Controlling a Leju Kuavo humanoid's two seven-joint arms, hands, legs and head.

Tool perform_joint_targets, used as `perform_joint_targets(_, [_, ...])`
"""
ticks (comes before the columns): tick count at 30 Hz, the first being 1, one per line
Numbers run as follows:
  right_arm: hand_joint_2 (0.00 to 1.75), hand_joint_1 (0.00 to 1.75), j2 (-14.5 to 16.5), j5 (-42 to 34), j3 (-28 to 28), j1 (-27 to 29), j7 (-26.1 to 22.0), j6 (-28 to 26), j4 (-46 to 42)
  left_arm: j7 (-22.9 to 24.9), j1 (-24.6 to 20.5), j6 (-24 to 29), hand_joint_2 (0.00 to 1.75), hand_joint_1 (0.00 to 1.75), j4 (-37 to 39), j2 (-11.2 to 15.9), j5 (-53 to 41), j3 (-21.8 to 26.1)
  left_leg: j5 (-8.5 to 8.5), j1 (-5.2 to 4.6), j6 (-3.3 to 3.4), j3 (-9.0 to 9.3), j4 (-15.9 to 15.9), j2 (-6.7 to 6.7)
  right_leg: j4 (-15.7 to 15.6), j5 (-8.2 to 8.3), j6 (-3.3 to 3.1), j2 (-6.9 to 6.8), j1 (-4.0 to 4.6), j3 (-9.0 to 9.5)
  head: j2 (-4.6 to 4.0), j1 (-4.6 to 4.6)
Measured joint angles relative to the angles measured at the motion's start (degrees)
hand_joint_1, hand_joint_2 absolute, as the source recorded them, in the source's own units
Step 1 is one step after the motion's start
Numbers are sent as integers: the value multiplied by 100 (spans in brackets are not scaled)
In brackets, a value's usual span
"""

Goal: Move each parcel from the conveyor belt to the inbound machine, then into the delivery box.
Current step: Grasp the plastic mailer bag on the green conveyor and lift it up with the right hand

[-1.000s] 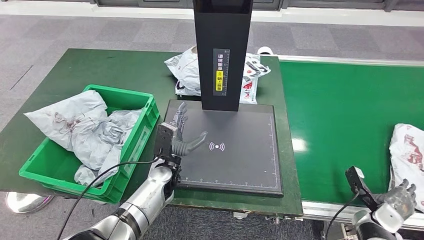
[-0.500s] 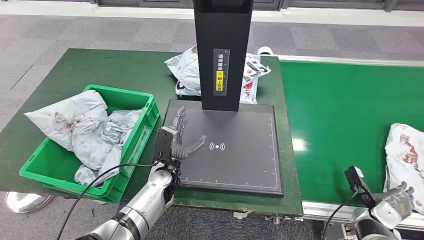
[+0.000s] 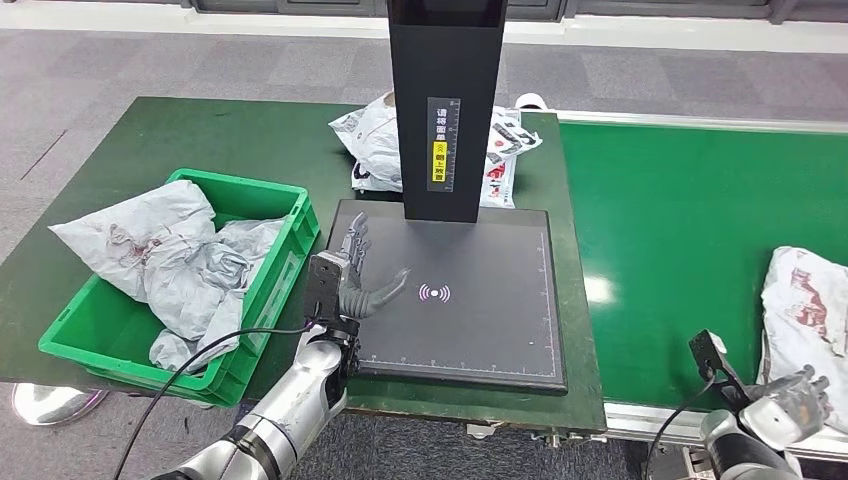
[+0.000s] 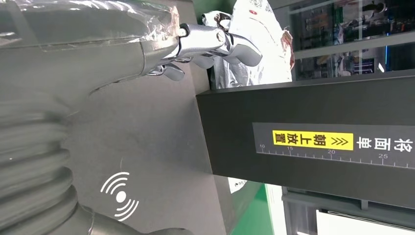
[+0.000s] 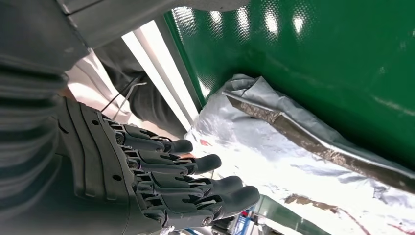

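Right robot hand (image 3: 795, 396) hangs open, fingers spread, at the near edge of the conveyor belt (image 3: 690, 230), just beside the grey parcel (image 3: 805, 305). Slippery, crumpled film could slide out of a shallow grab. Left robot hand (image 3: 358, 272) hovers empty over the scanner pad (image 3: 470, 320).

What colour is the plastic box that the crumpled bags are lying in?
The delivery box is bright green, holding grey parcels. It shows best in the head view.
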Motion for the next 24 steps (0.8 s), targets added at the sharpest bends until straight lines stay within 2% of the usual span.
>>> perform_joint_targets(6, [175,0,-5,-16,23,-57,155,326,20,7,-8,-3,175,0,4,-27,-19,1,0,0,0,1,0,1,0,0,0,0,0,1,0,0])
perform_joint_targets(7, [175,27,-5,-29,24,-73,164,436,23,-5,-9,-6,175,0,7,-33,-27,1,0,0,0,1,0,1,0,1,1,0,0,1,0,0])
perform_joint_targets(10, [175,158,-5,-179,23,-93,33,863,33,-37,-27,-60,175,0,23,-45,-47,1,0,1,1,5,1,2,-2,2,5,1,1,5,0,0])
perform_joint_targets(11, [175,175,-5,-300,21,-93,-82,1043,36,-41,-41,-91,175,0,28,-45,-49,1,0,1,1,8,1,2,-4,2,6,2,2,8,0,0])
perform_joint_targets(15, [175,175,-11,-675,-48,-90,-445,1552,39,-37,-116,-180,175,0,33,-39,-49,1,-8,5,12,33,1,6,-15,-1,14,5,6,38,0,0])
perform_joint_targets(24, [175,175,-36,-739,-183,-86,-532,1610,39,-23,-141,-187,175,0,33,-27,-48,1,-6,6,21,47,4,6,-20,3,28,1,7,62,0,0])
